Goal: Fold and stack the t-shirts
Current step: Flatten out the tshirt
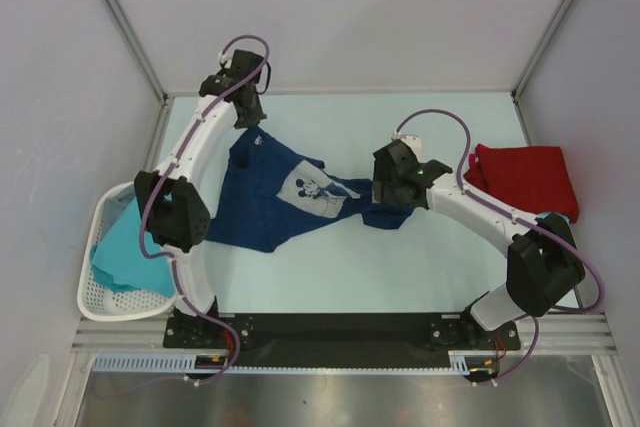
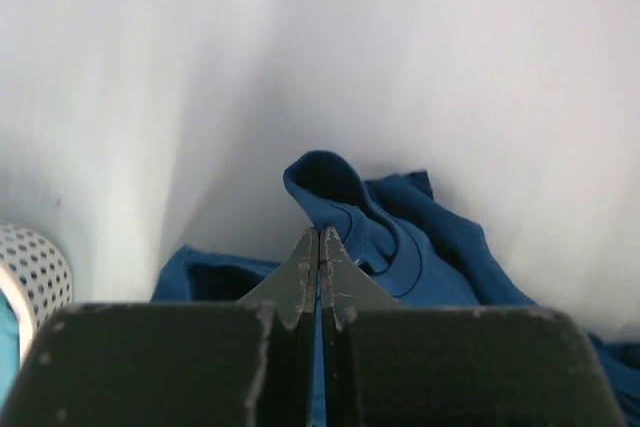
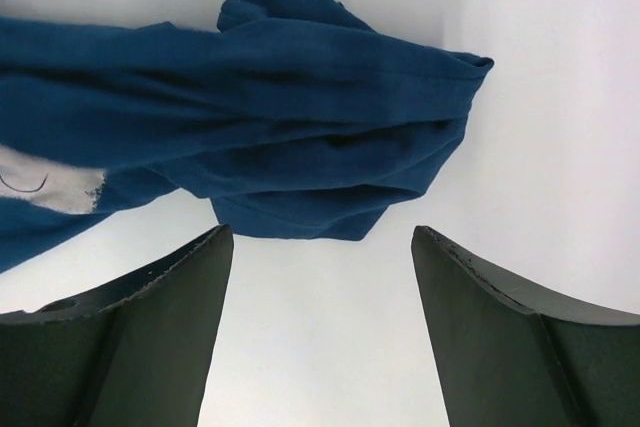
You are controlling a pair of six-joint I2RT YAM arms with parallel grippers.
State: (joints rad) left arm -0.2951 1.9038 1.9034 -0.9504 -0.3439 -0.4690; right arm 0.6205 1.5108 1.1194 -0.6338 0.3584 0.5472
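Overall: two arms bend in over a pale table (image 1: 450, 267), with one shirt spread at mid-frame.
Navy shirt (image 1: 270, 202): lies crumpled and unfolded at the centre of the top view, running from the upper left down to the right. Its pale grey print faces up near the middle. One bunched end trails to the right.
Left arm (image 1: 185, 162): rises from its base at the bottom left and bends at a dark elbow over the basket's edge. From there it slopes up to the upper left, with the wrist tipped down at the navy shirt's top edge.
Right arm (image 1: 480, 212): elbow folded at the lower right, forearm slanting up-left to centre right, wrist angled down over the shirt's right end.
Basket (image 1: 95, 297): white and perforated, at the lower left, beside the left arm.
Red shirt (image 1: 525, 179): a folded pile at the right of the frame, apart from the navy one.
Turquoise shirt (image 1: 125, 252): heaped in the basket, loose.
Right gripper (image 3: 320, 232): jaws spread wide, holding nothing. The bunched navy end lies just beyond the tips.
Left gripper (image 2: 318, 237): fingers pressed together, tips at a raised fold of navy collar. Whether cloth is pinched cannot be told.
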